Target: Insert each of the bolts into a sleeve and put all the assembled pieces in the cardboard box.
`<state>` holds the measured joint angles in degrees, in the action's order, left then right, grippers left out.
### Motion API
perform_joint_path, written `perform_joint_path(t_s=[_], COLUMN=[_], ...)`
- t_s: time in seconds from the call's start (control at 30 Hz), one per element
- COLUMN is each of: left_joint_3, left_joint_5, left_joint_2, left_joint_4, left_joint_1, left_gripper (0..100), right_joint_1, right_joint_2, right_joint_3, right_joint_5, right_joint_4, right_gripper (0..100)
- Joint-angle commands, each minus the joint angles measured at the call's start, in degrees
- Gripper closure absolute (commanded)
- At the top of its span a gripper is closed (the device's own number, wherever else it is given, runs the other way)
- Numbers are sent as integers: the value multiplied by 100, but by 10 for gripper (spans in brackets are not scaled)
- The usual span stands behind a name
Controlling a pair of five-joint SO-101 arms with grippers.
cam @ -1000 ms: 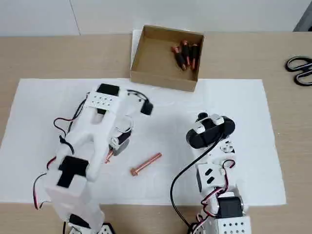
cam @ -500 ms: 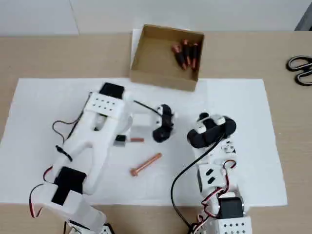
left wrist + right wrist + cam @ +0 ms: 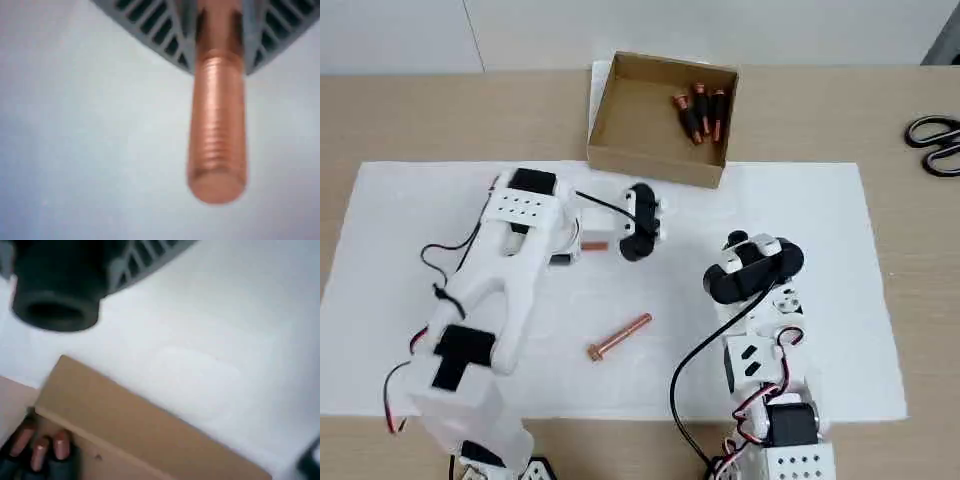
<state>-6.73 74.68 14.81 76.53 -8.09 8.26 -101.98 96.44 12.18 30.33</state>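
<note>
Pale wood bench [image 3: 400, 110] carries a white sheet [image 3: 420, 200], with the cardboard box [image 3: 620, 130] at the sheet's far edge and scissors [image 3: 935, 140] lying well off the sheet. The left arm stretches forward over the sheet with its wrist bent toward the middle. The left hand [image 3: 582, 246] lies level, clamped on a bolt [image 3: 217, 130] whose threaded end sticks out past the fingers. The right arm stands folded near its base. The right hand [image 3: 85, 265] is closed on a black sleeve [image 3: 55, 295], held over the sheet near the box's wall. A second bolt [image 3: 620, 336] lies loose on the sheet between the arms. Assembled pieces [image 3: 700, 112] lie in one corner of the box.
</note>
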Motion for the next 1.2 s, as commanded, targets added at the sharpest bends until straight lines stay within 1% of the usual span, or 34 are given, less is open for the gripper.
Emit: perform_joint_path(t_s=[0.0, 0.13, 0.23, 0.33, 0.4, 0.5, 0.73, 0.8, 0.87, 0.97, 1.07, 1.17], left_joint_3=[549, 1191, 1684, 2193, 2475, 2756, 2826, 2914, 3152, 3407, 3547, 3556], left_joint_5=[686, 651, 316, 273, 273, 273, 255, 9, -624, -1969, -3640, -5503], left_joint_2=[290, 774, 1029, 1292, 1433, 1538, 1530, 1486, 1327, 949, 580, 404], left_joint_4=[237, 703, 1284, 1802, 2013, 2101, 2110, 2242, 2391, 2374, 2356, 2347], left_joint_1=[0, 26, -26, -70, -79, -79, -79, -158, -360, -791, -1143, -1160], left_gripper=[993, 992, 989, 948, 941, 941, 942, 942, 942, 942, 942, 942], right_joint_1=[-40, -40, -40, -40, -40, -40, -40, -40, -40, -31, -31, -31], right_joint_2=[-180, -180, -180, -180, -180, -180, -180, -180, -180, -180, -180, -180], right_joint_3=[9, 9, 9, 9, 9, 9, 9, 9, 9, 9, 9, 9], right_joint_5=[-9, -9, -9, -9, -9, -18, -26, -26, -26, -26, -26, -35], right_joint_4=[4, 4, 4, 4, 4, 4, 4, 4, 4, 4, 4, 4], right_gripper=[994, 994, 994, 994, 994, 994, 994, 994, 994, 994, 994, 994])
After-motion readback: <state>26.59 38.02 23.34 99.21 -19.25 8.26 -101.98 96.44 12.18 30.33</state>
